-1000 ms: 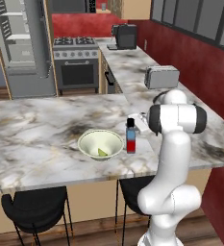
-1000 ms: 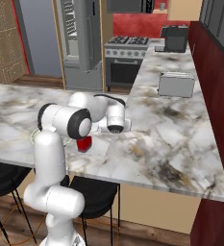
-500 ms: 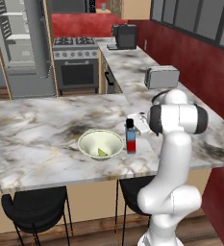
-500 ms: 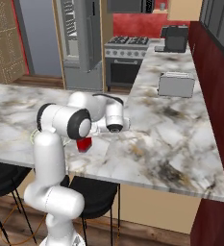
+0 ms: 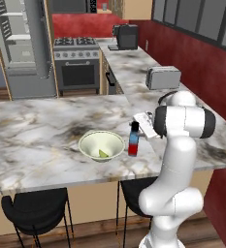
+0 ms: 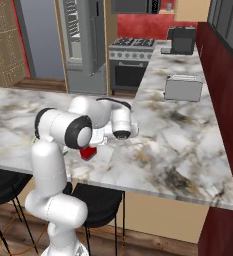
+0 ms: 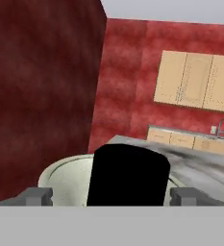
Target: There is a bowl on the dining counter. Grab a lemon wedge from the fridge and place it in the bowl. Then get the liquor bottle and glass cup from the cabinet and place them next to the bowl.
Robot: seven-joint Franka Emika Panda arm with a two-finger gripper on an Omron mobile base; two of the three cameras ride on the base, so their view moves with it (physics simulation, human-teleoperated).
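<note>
Liquor bottle (image 5: 133,140) upright on the dining counter (image 5: 37,131), frame centre, just right of the bowl (image 5: 102,145); lemon wedge (image 5: 103,154) in the bowl. Gripper (image 7: 111,194) at the bottle's black cap, fingers (image 7: 36,196) spread either side, not clamping.

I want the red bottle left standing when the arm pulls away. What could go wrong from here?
1. In the hand view the gripper is open, but its fingertips flank the black cap of the red, blue-labelled liquor bottle; a sideways retreat could tip it.
2. The bottle stands close beside the pale round bowl holding the yellow-green lemon wedge; if it falls that way it may hit the bowl.
</note>
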